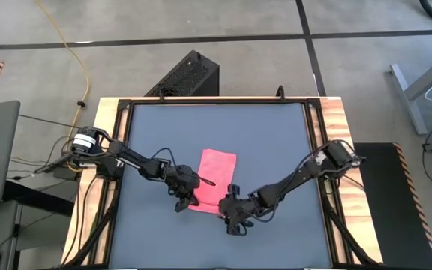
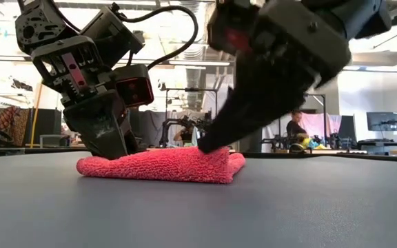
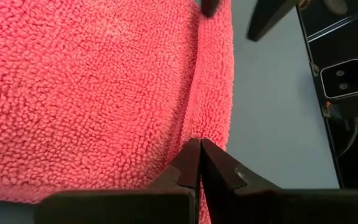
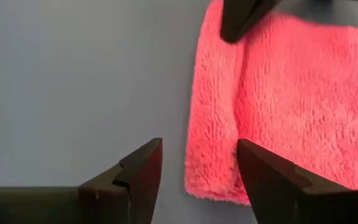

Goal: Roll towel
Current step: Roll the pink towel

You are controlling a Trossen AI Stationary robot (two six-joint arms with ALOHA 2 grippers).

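Pink towel (image 1: 214, 184) lying partly folded on the dark grey worktop (image 1: 268, 142). Left claw (image 3: 200, 163), fingers pressed together, rests on the towel's near fold; right claw (image 4: 199, 163), fingers apart, stands at its corner. No legible writing.

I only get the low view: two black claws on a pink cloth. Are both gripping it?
Observer: No. The right wrist view shows the right gripper open beside the towel's edge, holding nothing.
Operator: And the other claw?
Observer: The left wrist view shows the left gripper shut, its tips at a crease in the towel.
Operator: Is the cloth rolled up?
Observer: Not by the high view: it lies as an oblong near the middle of the table.
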